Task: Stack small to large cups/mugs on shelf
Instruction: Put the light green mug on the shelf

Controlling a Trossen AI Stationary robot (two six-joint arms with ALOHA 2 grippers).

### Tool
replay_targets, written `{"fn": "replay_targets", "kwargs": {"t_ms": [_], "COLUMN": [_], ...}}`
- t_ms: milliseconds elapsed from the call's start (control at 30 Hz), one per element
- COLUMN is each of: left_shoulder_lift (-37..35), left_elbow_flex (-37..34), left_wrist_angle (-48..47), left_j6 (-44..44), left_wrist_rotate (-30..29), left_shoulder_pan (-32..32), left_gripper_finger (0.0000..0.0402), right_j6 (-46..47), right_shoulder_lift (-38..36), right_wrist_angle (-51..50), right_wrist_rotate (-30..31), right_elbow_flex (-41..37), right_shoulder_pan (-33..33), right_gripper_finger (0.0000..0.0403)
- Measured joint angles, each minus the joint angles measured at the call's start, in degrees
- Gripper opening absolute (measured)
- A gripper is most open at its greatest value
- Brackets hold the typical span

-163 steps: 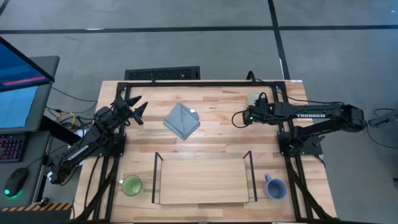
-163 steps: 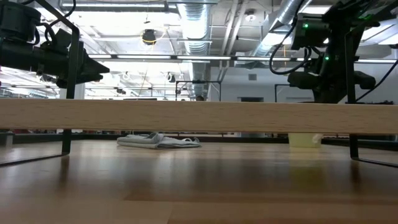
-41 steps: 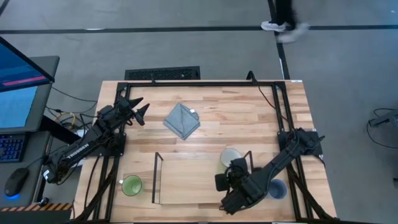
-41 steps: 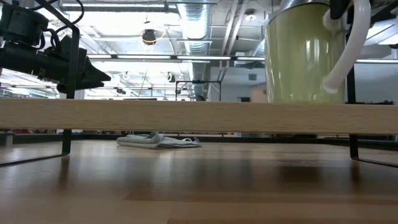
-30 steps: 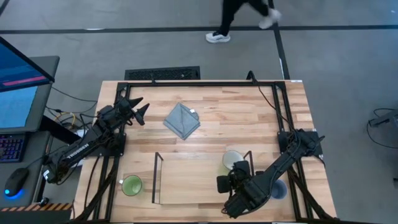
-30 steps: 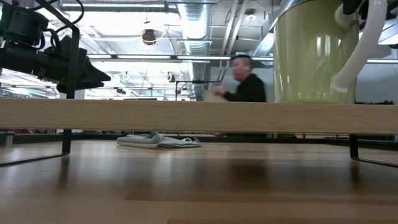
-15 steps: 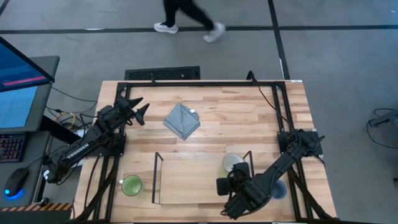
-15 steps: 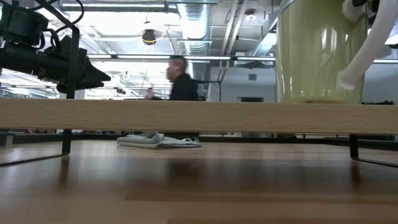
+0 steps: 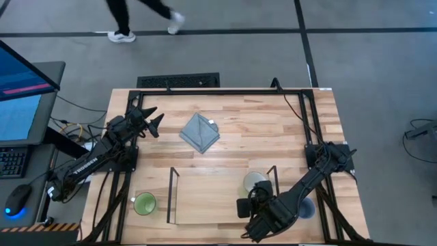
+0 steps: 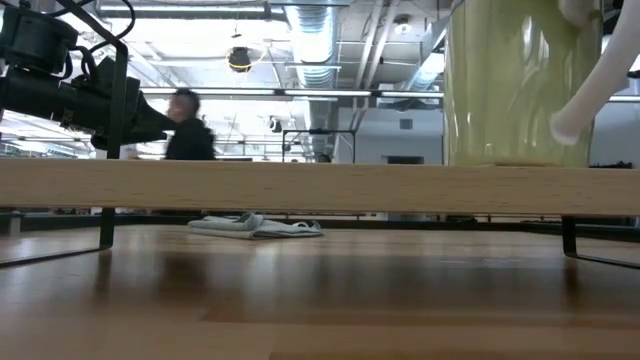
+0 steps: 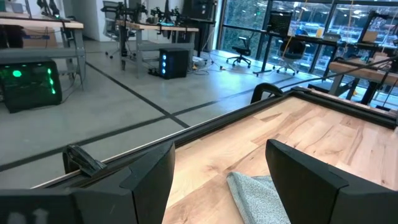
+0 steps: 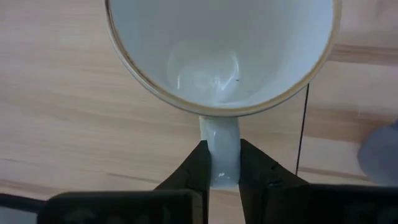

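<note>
Gripping cream mug's handle (image 12: 221, 152) between right fingers (image 12: 198, 167), over shelf (image 9: 205, 198)

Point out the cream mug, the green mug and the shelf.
cream mug (image 12: 217, 56): right wrist view, on the inside of its bowl.
green mug (image 9: 145, 203): high view, on its open top, beside the shelf's left end.
shelf (image 9: 205, 198): high view, on the bare board left of the cream mug.

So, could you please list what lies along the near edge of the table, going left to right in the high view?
Green mug → shelf → cream-white mug, held over the shelf by the right gripper → blue-grey mug, partly hidden under the right arm.
</note>
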Motion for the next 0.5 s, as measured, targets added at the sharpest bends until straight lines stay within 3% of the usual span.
{"fn": "replay_targets", "kwargs": {"t_ms": [500], "left_shoulder_lift": [0.0], "left_elbow_flex": [0.0], "left_wrist_angle": [0.0], "left_j6": [0.0], "left_wrist_rotate": [0.0], "left_shoulder_pan": [0.0], "left_gripper_finger": [0.0243], "right_j6": [-0.1], "right_shoulder_lift": [0.0], "right_wrist_angle": [0.8], "right_wrist_rotate": [-2.0], "right_elbow_flex": [0.0], "right_shoulder_pan": [-0.1], "right_gripper_finger": [0.0064]}}
